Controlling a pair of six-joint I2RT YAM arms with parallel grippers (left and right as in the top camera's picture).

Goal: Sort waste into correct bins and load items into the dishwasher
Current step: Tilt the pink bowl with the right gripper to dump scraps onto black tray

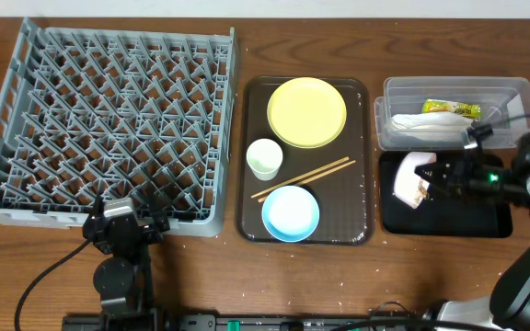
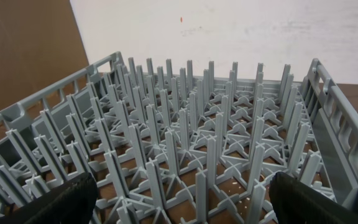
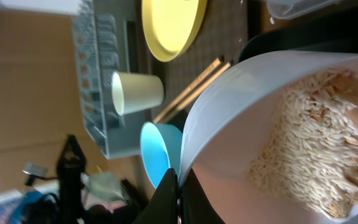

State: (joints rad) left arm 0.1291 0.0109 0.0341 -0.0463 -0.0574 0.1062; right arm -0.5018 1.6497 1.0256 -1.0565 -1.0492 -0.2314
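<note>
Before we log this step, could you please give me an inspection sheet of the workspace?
Surface: wooden table.
Job's things: grey dish rack holds nothing; yellow plate, white cup, chopsticks and light-blue bowl on the brown serving tray; snack wrapper and napkin in the clear tub; white bowl with rice-like crumbs, tilted over the black tray.
Clutter: a few pale specks on the table's front.
Grippers: left gripper at the rack's near edge, jaws open, empty; right gripper, jaws shut on the white bowl's rim.
Cables: black cable trailing from the left arm.
Surroundings: pale wall behind the rack.
</note>
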